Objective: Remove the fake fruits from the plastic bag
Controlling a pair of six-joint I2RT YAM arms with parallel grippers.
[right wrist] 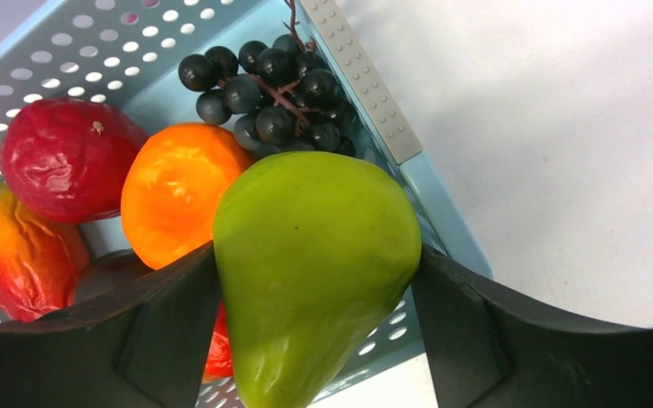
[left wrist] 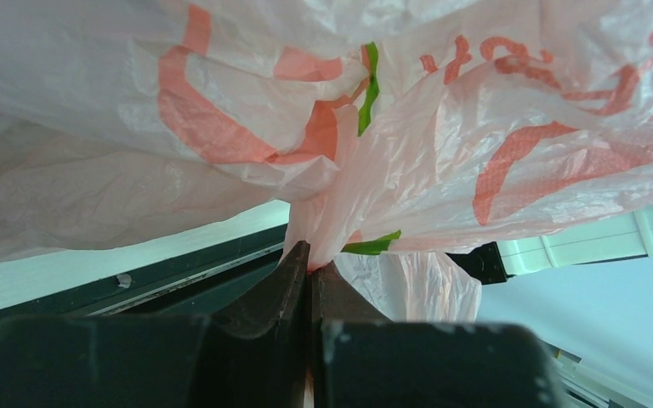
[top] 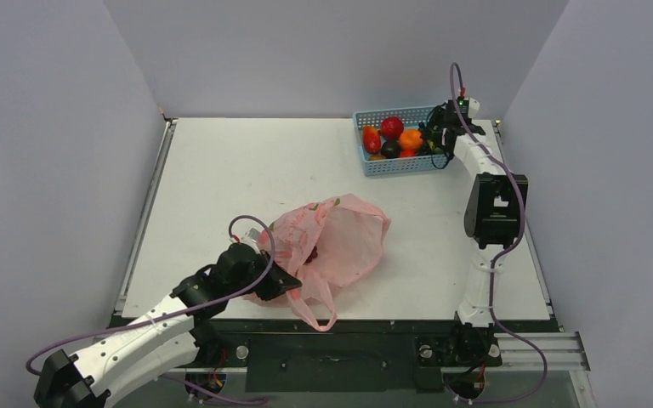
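Green pear (right wrist: 315, 229) over the mesh basket (right wrist: 59, 38), far-right corner of the table (top: 247, 170)
The right gripper (right wrist: 315, 259) clasped it between wide-spread fingers (right wrist: 170, 331); the left gripper (left wrist: 310, 270) pinched shut on the plastic bag (left wrist: 221, 102).

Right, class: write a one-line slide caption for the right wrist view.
Right pincer grips a green pear over the blue mesh basket holding dark grapes.

Pink bag (top: 340, 234) with red, green marks; yellow-green pear (right wrist: 315, 255); blue basket (right wrist: 68, 34).
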